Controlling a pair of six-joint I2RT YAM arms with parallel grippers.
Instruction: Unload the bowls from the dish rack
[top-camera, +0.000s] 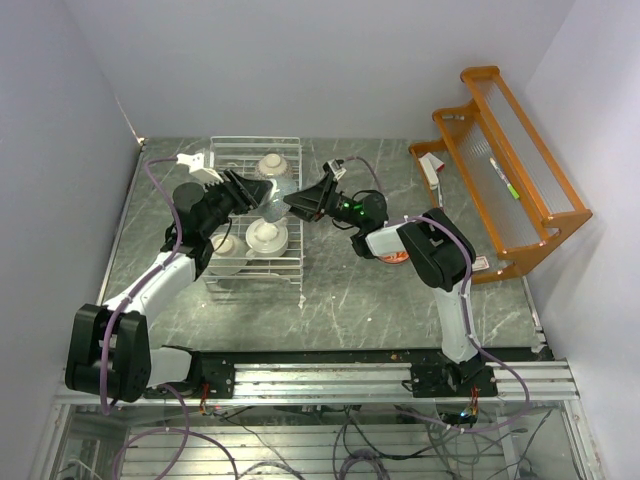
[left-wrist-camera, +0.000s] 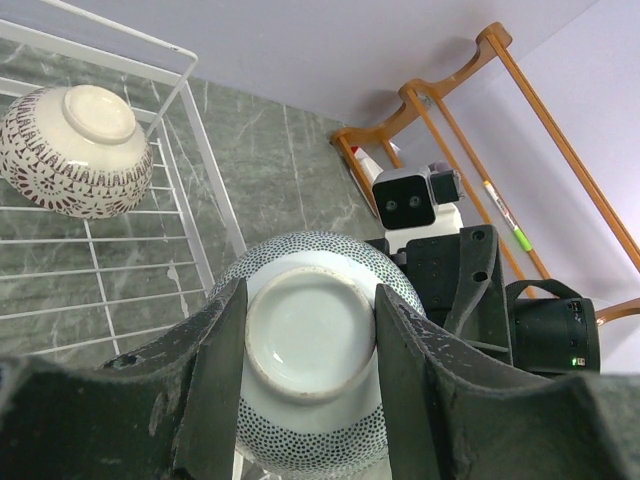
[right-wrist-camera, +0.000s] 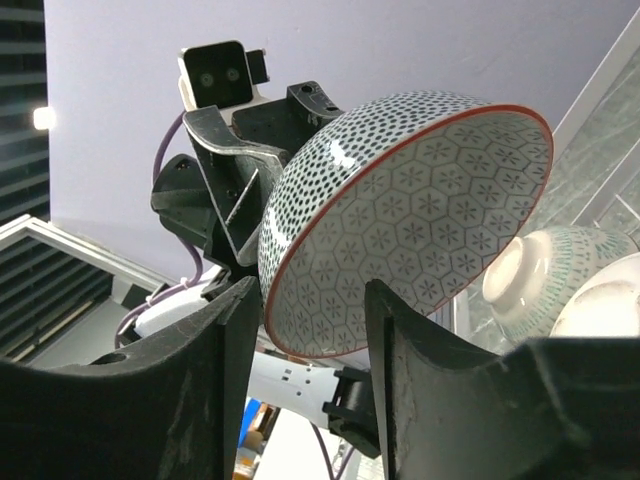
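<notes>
Handing off mid-air over the right edge of the dish rack: we've got the dotted bowl pinched by its foot ring in the left claw. The right claw straddles its rim, can't tell if it's gripping. We'd want a firm hold there before the left lets go.

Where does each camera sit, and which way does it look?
Top external: high behind the left arm and right arm, looking down on the table and dish rack; both show.
Left wrist: on its arm, looking past the left gripper at the underside of the dotted bowl.
Right wrist: on its arm, looking past the right gripper into that bowl.
Both wrist views share the bowl.
</notes>
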